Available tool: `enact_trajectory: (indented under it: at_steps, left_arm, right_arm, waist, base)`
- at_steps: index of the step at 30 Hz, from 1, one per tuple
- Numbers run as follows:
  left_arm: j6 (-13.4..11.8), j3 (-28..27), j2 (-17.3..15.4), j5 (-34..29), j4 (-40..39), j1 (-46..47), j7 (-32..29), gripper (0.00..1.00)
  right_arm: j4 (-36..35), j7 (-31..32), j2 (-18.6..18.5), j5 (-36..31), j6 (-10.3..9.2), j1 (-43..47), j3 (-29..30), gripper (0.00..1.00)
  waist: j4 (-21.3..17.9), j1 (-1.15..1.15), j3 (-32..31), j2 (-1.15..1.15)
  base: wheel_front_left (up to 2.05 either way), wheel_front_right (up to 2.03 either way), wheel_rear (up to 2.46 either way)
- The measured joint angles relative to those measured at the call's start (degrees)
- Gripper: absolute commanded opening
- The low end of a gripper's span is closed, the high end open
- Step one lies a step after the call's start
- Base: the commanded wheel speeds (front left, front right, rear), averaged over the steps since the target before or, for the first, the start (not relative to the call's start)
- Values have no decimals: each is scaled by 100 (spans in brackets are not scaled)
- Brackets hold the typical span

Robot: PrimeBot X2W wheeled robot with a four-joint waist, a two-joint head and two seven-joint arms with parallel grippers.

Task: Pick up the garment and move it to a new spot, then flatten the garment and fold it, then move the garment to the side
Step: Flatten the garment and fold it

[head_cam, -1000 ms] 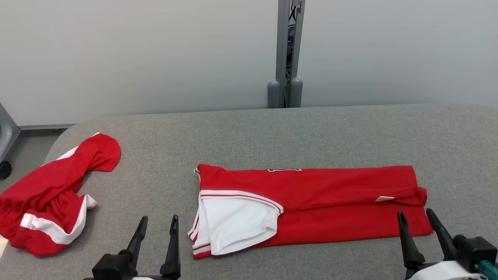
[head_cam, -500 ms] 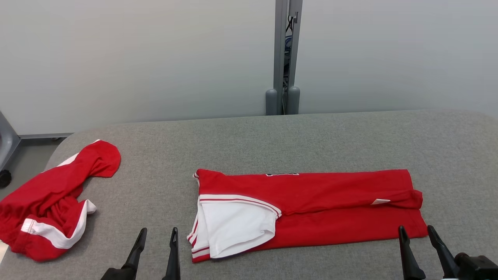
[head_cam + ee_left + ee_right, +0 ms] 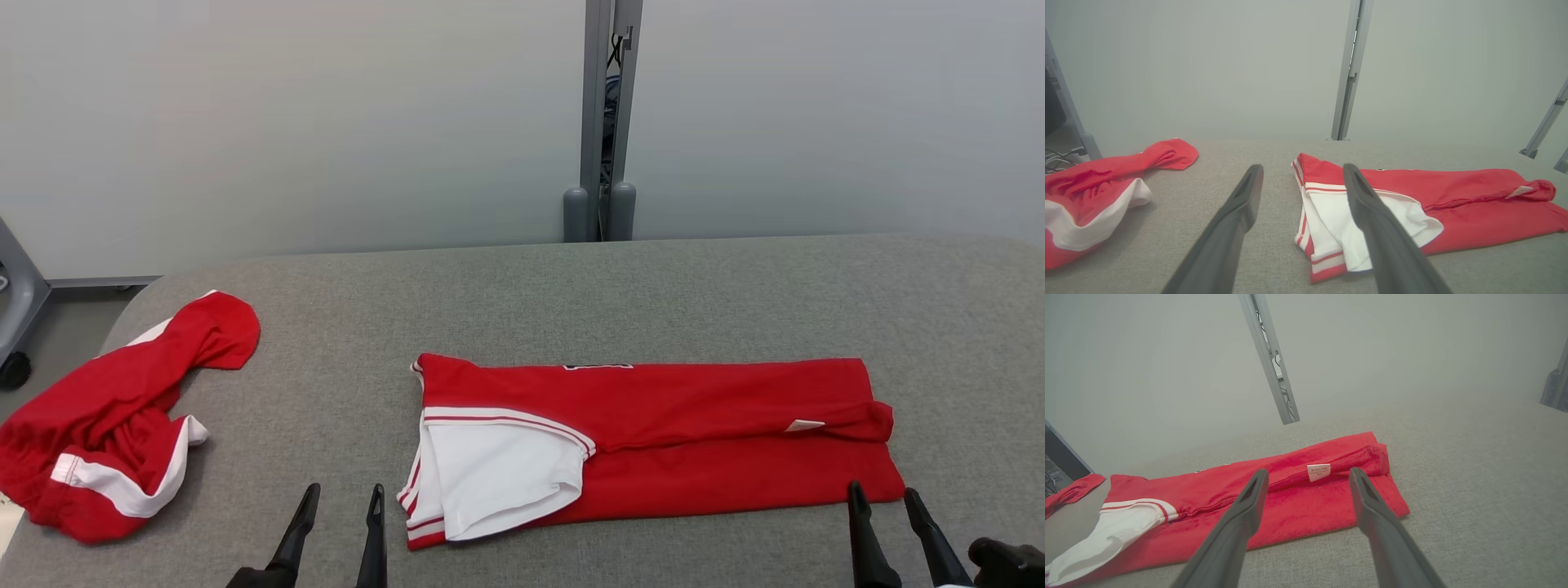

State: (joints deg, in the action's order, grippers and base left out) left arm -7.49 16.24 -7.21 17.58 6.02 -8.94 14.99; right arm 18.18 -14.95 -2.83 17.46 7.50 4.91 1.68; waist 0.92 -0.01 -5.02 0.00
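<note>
1. The left gripper and right gripper are both standing released, jaws spread wide and gripping nothing.
2. The folded red garment is lying flat on the grey table, just ahead of both sets of jaws. Its white sleeve is sitting just ahead of the left jaws, toward their inner side, and its near hem corner is sitting just ahead of the right jaws.
3. Risk: the jaws may be pinching only the top layer, so the stacked folds would be sliding apart as they lift.
4. Risk: the loose white sleeve is likely to be flopping out and spoiling the next fold.
5. Risk: the 2 arms lifting unevenly would be skewing the long strip.
6. Risk: a crumpled red garment is lying well out beyond the left jaws' outer side, so a sideways move that way could be snagging it.
7. Count: 2 grippers, 2 fingers each, 2 red garments, 1 white label, 1 table.
</note>
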Motion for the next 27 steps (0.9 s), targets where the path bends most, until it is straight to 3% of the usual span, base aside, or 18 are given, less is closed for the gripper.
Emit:
enact_trajectory:
  at_steps: [6, 18, 27]
  left_arm:
    - [187, -31, 91, -135, 81, 2, 0, 100]
    - [489, 38, 140, -350, 255, 125, 0, 100]
    - [600, 112, 179, -455, 293, 374, 0, 100]
  right_arm:
    - [947, 30, 8, 424, 0, -565, 234, 100]
    - [3306, 500, -234, -80, 0, -2411, 1650, 100]
    - [4431, 454, -469, -347, 0, -3372, 2132, 100]
  waist:
    - [58, 0, 60, 0]
    - [336, 0, 392, 0]
    - [455, 0, 885, 0]
  base:
    - [0, 0, 0]
    - [0, 0, 0]
    - [0, 0, 0]
